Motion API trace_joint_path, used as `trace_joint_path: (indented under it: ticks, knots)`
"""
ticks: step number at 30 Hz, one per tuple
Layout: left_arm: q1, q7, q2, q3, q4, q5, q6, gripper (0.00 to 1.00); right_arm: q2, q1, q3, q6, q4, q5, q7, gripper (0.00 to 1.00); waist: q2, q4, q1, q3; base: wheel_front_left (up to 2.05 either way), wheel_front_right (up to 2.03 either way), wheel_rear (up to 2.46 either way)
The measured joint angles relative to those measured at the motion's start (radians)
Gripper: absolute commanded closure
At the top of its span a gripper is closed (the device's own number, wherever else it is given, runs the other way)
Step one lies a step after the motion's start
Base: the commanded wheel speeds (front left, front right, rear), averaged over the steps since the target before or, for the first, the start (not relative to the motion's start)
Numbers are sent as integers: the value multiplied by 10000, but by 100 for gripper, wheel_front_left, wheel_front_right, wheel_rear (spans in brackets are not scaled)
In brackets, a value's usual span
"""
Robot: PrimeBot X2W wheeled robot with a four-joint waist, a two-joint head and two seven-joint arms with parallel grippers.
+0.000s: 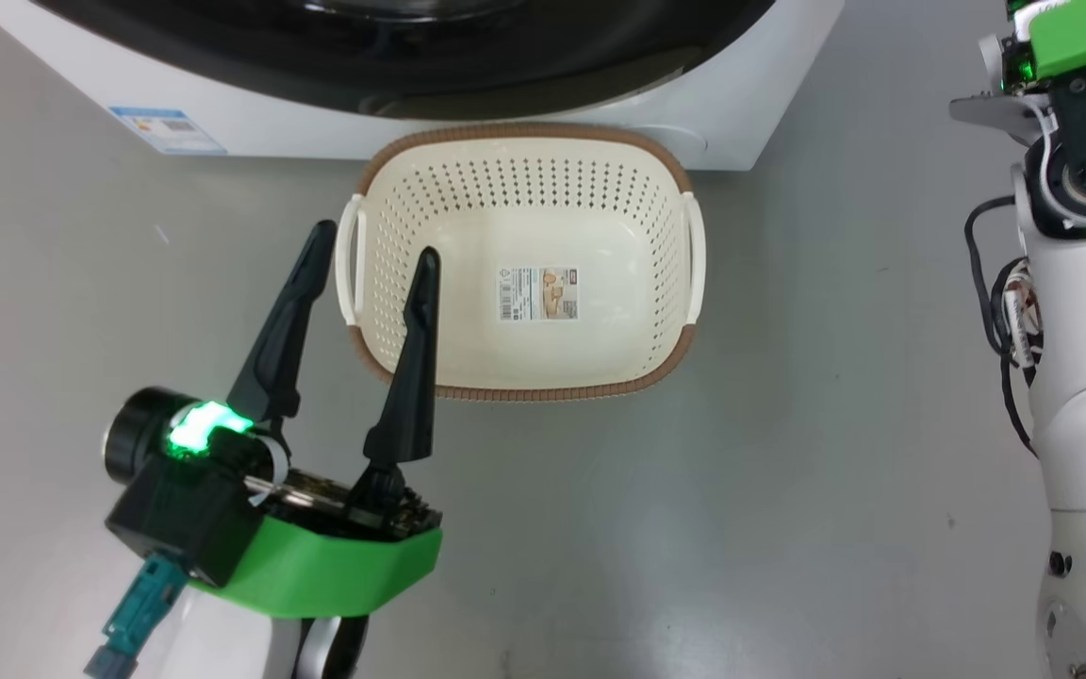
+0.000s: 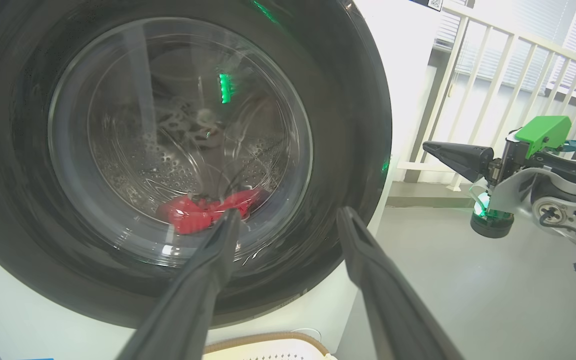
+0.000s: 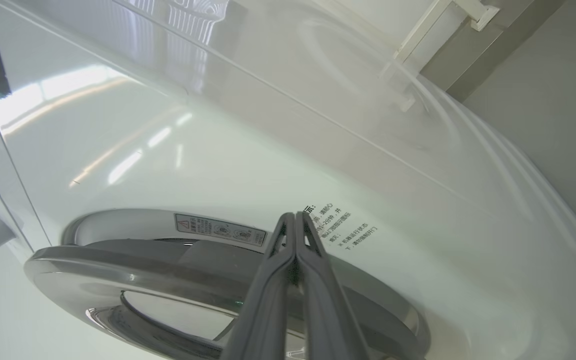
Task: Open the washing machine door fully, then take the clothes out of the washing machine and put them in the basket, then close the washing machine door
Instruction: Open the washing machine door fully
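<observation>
The washing machine [image 1: 251,118] stands at the top of the head view. Its door [image 2: 353,125], with a glossy black rim, lies against the white front. Through the glass, red clothes [image 2: 203,212] rest low in the steel drum. The cream basket [image 1: 666,226] sits on the floor just before the machine, with only a sticker inside. My left gripper [image 1: 375,243] is open over the basket's left handle and points at the door [image 1: 411,47]; in its wrist view the left gripper [image 2: 289,215] holds nothing. My right gripper [image 3: 295,216] is shut and empty, near the door's right rim. The right gripper [image 2: 425,145] hangs right of the machine.
Grey floor [image 1: 788,490] spreads around the basket. My right arm [image 1: 1085,311] stands along the right edge of the head view. A white railing [image 2: 498,85] runs behind the machine's right side. A blue label [image 1: 168,129] sits on the machine's lower front.
</observation>
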Motion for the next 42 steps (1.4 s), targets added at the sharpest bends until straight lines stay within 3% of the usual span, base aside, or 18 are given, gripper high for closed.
trace_joint_path:
  ticks: [5,12,42]
  knots:
    - [-120,0,0,-111,-12,0,13,0,-2,-362,-65,0,4,1068,1492,100,0,91,0,296,0,0,0]
    - [-206,0,0,-201,4,-63,13,0,-73,-856,-58,0,29,1244,2591,100,0,216,0,552,0,0,0]
    - [-601,0,-6,-347,27,-493,153,0,-153,-2568,-362,0,989,487,4403,100,0,676,0,1249,0,0,0]
